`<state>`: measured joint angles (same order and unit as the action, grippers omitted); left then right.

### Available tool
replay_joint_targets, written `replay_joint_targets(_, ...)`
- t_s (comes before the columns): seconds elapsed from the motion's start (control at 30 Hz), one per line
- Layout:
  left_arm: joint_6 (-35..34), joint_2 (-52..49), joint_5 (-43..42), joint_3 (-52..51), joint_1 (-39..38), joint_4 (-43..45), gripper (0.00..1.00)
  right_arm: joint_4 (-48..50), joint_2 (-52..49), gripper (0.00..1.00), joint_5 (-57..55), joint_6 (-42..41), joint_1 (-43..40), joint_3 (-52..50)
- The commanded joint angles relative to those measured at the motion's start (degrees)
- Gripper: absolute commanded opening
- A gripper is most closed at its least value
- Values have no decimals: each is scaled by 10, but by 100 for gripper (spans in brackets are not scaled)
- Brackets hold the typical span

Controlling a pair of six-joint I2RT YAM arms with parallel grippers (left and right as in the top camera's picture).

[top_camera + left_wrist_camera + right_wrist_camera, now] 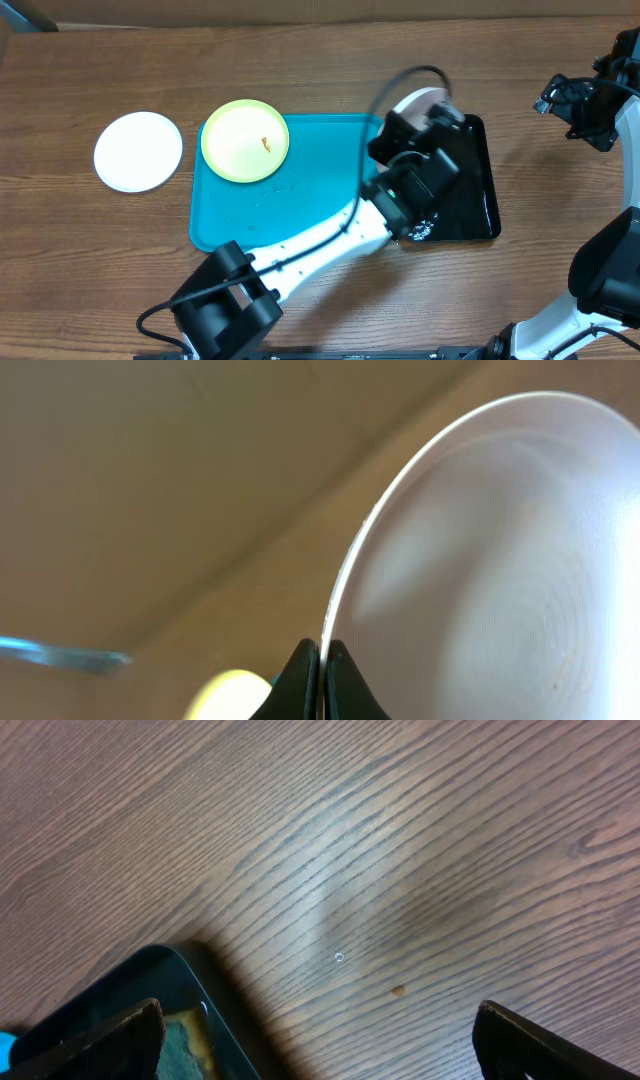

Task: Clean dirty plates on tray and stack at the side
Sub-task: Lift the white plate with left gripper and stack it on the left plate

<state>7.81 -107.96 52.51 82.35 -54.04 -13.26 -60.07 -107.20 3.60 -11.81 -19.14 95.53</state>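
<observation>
The tray [300, 215] holds one yellow-green plate [245, 140] in its far-left corner, lapping over the rim, with a small orange smear [265, 143] near its middle. Left of the tray, a white plate [138, 150] lies flat on the table [330, 50]. Just right of the tray sits a glossy black tray [470, 200] with a wet sheen and a greenish pad [185, 1035] near its middle. The left arm [320, 245] stretches from the near edge across the tray to the black tray. Its gripper [320, 650] is pinched tight on the rim of a second white plate [480, 560], which is held tilted on edge above the black tray's far side. The right gripper [320, 1040] hangs over bare wood just right of the black tray – fingers [120, 1035] spread wide, holding nothing.
</observation>
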Motion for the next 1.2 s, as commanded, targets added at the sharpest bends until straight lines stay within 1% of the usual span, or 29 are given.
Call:
replay_joint_targets(0.0, -160, 29, -173, 13, 49, -37, 4, 2, 11, 100, -6, -2, 1, 9)
replay_joint_targets(0.1, -219, 57, -342, 28, 108, -80, 4, 2, 11, 100, -6, -2, 1, 9)
replay_joint_targets(0.17, -246, 77, -476, 40, 163, -99, 4, 2, 11, 100, -6, -2, 1, 9)
replay_joint_targets(0.23, -279, 91, -589, 51, 228, -119, 4, 2, 11, 100, -6, -2, 1, 9)
replay_joint_targets(0.27, -298, 95, -639, 55, 268, -132, 4, 2, 11, 100, -6, -2, 1, 9)
replay_joint_targets(0.33, -319, 95, -697, 59, 338, -160, 4, 2, 11, 100, -6, -2, 1, 9)
replay_joint_targets(0.4, -334, 92, -715, 59, 409, -199, 4, 2, 11, 100, -6, -2, 1, 9)
replay_joint_targets(0.57, -336, 79, -713, 59, 582, -283, 4, 2, 11, 100, -6, -2, 1, 9)
replay_joint_targets(0.67, -336, 70, -696, 59, 687, -304, 4, 2, 11, 100, -6, -2, 1, 9)
replay_joint_targets(0.8, -336, 55, -684, 58, 799, -322, 4, 2, 11, 100, -6, -2, 1, 9)
replay_joint_targets(0.87, -336, 44, -680, 58, 842, -329, 4, 2, 11, 100, -6, -2, 1, 9)
replay_joint_targets(0.97, -336, 21, -653, 54, 887, -334, 4, 2, 11, 100, -6, -2, 1, 9)
replay_joint_targets(1.07, -336, -7, -643, 50, 908, -332, 4, 2, 11, 100, -6, -2, 1, 9)
replay_joint_targets(1.17, -334, -37, -643, 50, 911, -330, 4, 2, 11, 100, -6, -2, 1, 9)
